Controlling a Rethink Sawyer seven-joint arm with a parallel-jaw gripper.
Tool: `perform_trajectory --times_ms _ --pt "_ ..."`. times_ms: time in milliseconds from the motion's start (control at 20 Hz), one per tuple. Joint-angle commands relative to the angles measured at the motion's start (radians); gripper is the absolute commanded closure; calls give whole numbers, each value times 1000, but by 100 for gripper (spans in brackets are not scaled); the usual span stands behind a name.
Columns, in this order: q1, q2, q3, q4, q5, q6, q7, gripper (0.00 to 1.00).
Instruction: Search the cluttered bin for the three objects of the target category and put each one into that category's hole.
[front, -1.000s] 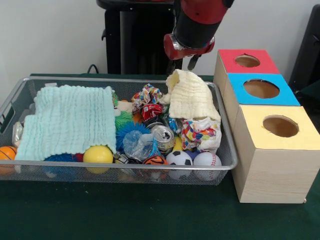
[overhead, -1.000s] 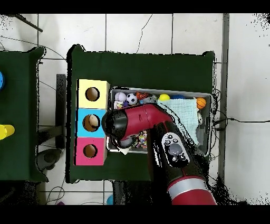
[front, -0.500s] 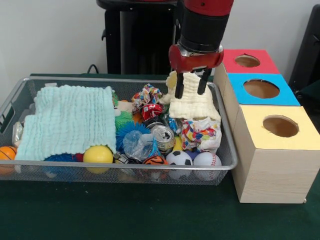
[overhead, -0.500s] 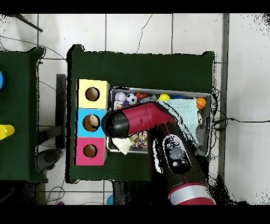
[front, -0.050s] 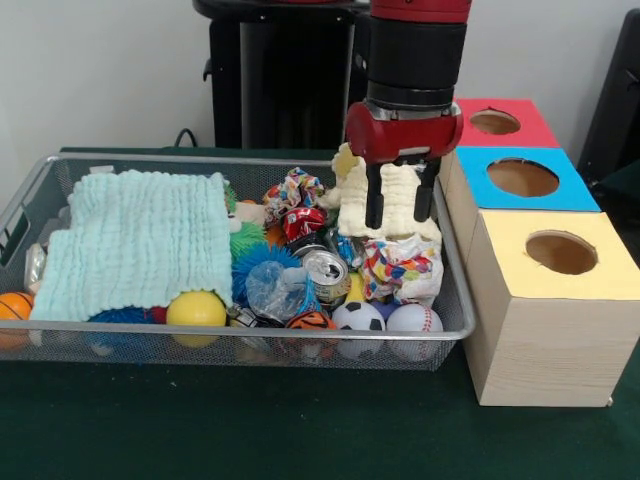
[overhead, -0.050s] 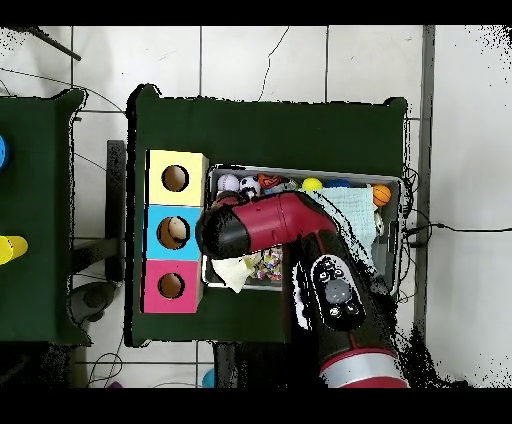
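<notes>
1. Hovering with gripper (front, -0.050s: 398, 212) fingers spread wide, straddling cream cloth (front, -0.050s: 396, 200) at upper centre-right of wire bin (front, -0.050s: 455, 325).
2. Judging the cloth soft, light, floppy; pinching a raised fold probably gripping best.
3. Hiding gripper beneath arm (overhead, -0.050s: 262, 225) overhead; revealing only a cloth corner there.

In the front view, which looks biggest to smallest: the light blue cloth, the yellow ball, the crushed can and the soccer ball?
1. Light blue cloth, far the largest.
2. Yellow ball.
3. Crushed can and soccer ball look about alike; both are partly hidden, so I won't rank them.
</notes>
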Motion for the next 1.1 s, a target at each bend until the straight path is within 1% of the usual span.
perform_trajectory --times_ms 50,250,500,700,950,1050,1100 --pt "26 58 -99 -83 -78 -86 144 0" --pt "36 99 -143 -121 -80 -116 130 0" --pt "39 119 -178 -119 -80 -139 115 0" --pt "54 134 -207 -128 -79 -111 96 0" --pt "41 146 -202 -125 -66 -154 91 0" --pt "27 156 -192 -118 -66 -172 82 0" --pt "9 162 -171 -108 -59 -172 69 0"
